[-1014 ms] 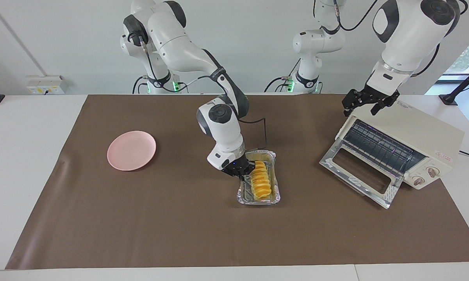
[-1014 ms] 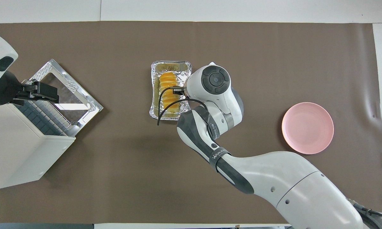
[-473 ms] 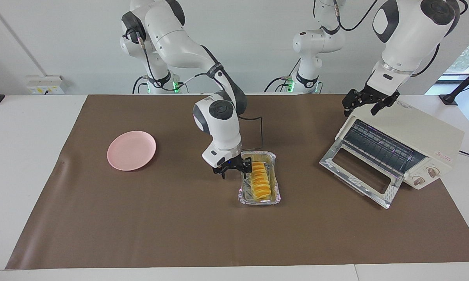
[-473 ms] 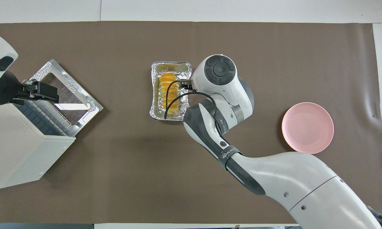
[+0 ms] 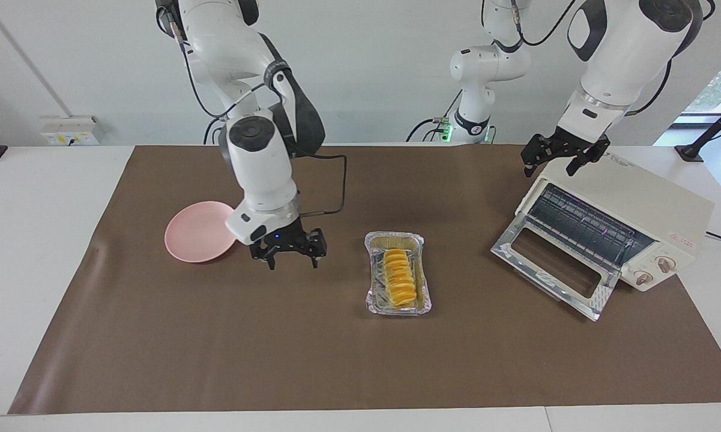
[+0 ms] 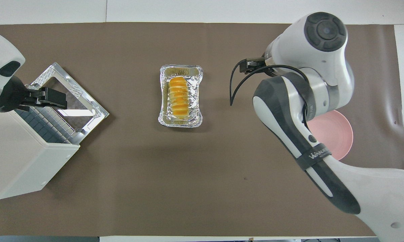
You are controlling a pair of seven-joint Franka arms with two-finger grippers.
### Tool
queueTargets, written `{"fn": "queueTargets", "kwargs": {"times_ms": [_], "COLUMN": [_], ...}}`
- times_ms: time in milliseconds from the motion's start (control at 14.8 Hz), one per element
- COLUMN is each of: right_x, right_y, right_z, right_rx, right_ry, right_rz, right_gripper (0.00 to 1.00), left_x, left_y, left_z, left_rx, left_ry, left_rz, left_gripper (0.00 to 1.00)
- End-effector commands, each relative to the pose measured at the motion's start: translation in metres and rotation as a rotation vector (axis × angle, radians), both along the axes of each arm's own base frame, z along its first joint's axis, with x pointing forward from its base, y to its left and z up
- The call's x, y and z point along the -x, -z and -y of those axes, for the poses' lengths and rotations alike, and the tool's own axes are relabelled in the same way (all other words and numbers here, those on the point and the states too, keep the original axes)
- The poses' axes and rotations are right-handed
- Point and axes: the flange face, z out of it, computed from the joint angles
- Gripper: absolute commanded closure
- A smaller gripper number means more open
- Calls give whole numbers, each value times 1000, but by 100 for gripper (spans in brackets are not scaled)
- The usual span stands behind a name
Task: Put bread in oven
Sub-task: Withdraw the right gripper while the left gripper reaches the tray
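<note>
The bread (image 5: 399,277) (image 6: 178,97), a ridged golden-yellow loaf, lies in a crinkled foil tray (image 5: 421,306) (image 6: 163,80) at the middle of the brown mat. My right gripper (image 5: 293,263) hangs open and empty above the mat between the tray and a pink plate. In the overhead view its wrist hides most of it. The cream-white oven (image 5: 642,201) (image 6: 20,161) stands at the left arm's end, its glass door (image 5: 549,264) (image 6: 72,97) folded down and the rack showing. Over the oven's top front edge my left gripper (image 5: 549,171) (image 6: 59,100) waits, open.
A round pink plate (image 5: 195,231) (image 6: 338,134) sits toward the right arm's end, partly covered by the right arm in the overhead view. A black cable loops from the right wrist. The brown mat (image 5: 276,360) covers most of the white table.
My right gripper opened, let go of the foil tray's rim, rose and swung away from the tray toward the pink plate. The bread stays in the foil tray. The left arm barely moved.
</note>
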Motion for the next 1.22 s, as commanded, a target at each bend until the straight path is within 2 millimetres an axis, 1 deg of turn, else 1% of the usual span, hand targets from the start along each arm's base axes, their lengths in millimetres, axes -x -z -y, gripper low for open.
{"fn": "queueTargets", "kwargs": {"times_ms": [0, 68, 203, 270, 338, 406, 473, 541, 608, 676, 744, 811, 879, 1014, 1082, 1149], "right_x": [10, 15, 27, 36, 45, 54, 65, 76, 85, 93, 99, 105, 111, 119, 123, 125], "right_y": [-25, -36, -65, -80, -93, -104, -117, -130, -140, -145, -145, -140, -131, -114, -106, -101], "right_z": [66, 92, 136, 155, 171, 183, 188, 192, 199, 207, 214, 221, 223, 222, 221, 221], "right_rx": [42, 54, 75, 81, 86, 88, 91, 94, 97, 99, 96, 92, 92, 99, 100, 100], "right_ry": [-89, -112, -150, -154, -146, -130, -120, -111, -98, -82, -69, -48, -41, -40, -39, -38], "right_rz": [-23, -37, -55, -65, -80, -91, -105, -119, -131, -146, -180, -213, -223, -184, -179, -184], "right_gripper": [0, 0, 0, 0, 0, 0, 0, 0, 0, 0, 0, 0, 0, 0, 0, 0], "left_x": [7, 6, -9, -16, -31, -49, -67, -81, -88, -84, -83, -84, -81, -75, -75, -73], "left_y": [-2, -1, 11, 22, 32, 49, 66, 77, 91, 102, 128, 163, 177, 205, 216, 228], "left_z": [24, 37, 72, 93, 115, 146, 192, 216, 233, 257, 280, 302, 324, 351, 355, 354], "left_rx": [16, 24, 46, 46, 51, 58, 48, 47, 57, 70, 74, 48, 32, 17, 28, 30], "left_ry": [-24, -3, 20, 14, 5, -10, -64, -95, -82, -55, -44, -54, -63, -43, -41, -47], "left_rz": [21, 23, 5, -12, -22, -36, -24, -2, 6, 22, 19, 14, 49, 74, 74, 59], "left_gripper": [0, 0, 0, 0, 0, 0, 0, 0, 0, 0, 0, 0, 0, 0, 0, 0]}}
